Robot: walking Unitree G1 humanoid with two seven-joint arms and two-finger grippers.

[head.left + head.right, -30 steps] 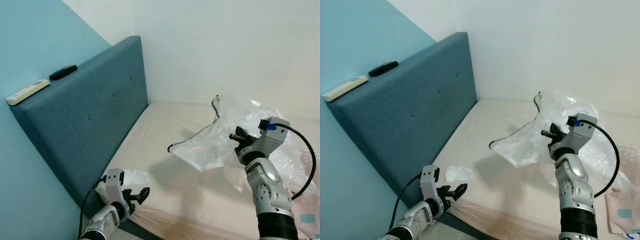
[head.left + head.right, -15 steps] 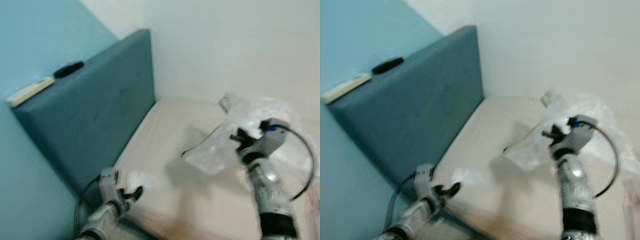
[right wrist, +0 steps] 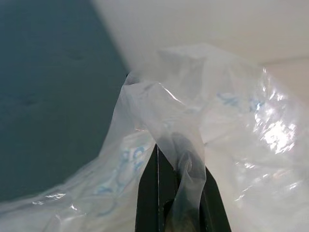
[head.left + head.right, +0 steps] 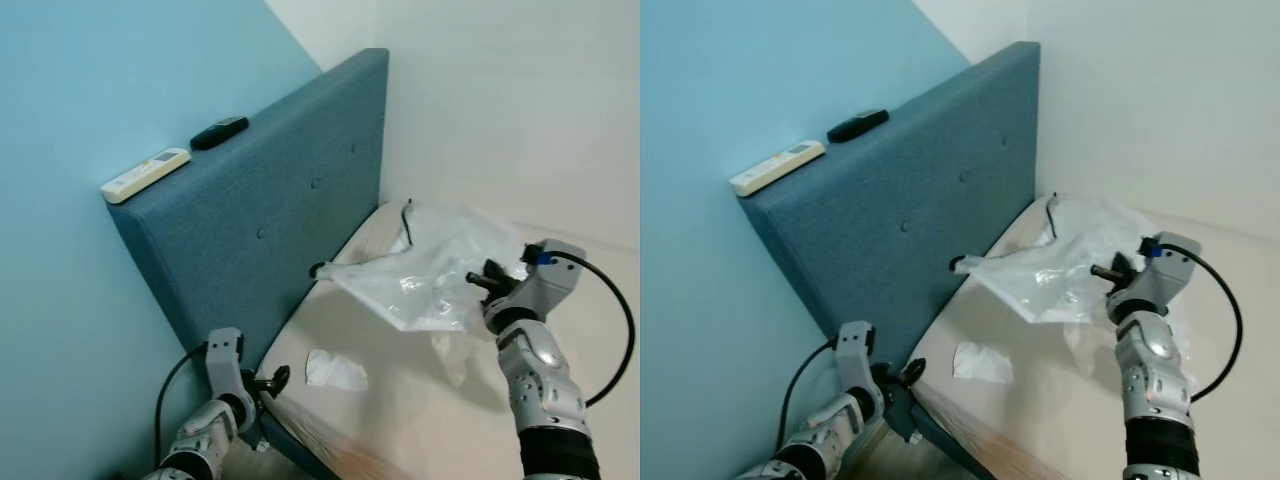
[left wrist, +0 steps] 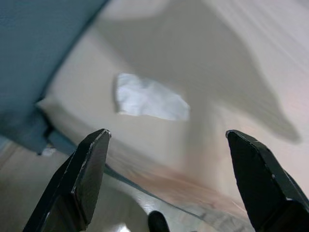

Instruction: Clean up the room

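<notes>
In the left eye view, the right gripper (image 4: 478,281) at centre right is clamped on a clear bag (image 4: 420,275), held up over the bed (image 4: 590,330) with its mouth spread toward the headboard (image 4: 270,210); the bag looks thin, crinkly and nearly weightless, likely slippery, so a pinch on a bunched fold near the rim should hold best. A crumpled white tissue (image 4: 335,370) lies at lower centre on the bed near its edge, and the left gripper (image 4: 272,380) sits low beside that edge, close to the tissue but apart from it. A white remote (image 4: 145,174) and a black remote (image 4: 219,131) rest on the headboard's top, upper left. In the left wrist view the fingers (image 5: 87,171) stand wide apart, empty, with the tissue (image 5: 149,98) above centre; it looks soft and light, easy to pinch at its middle. In the right wrist view the bag's film (image 3: 193,130) is gathered over the closed fingers.
</notes>
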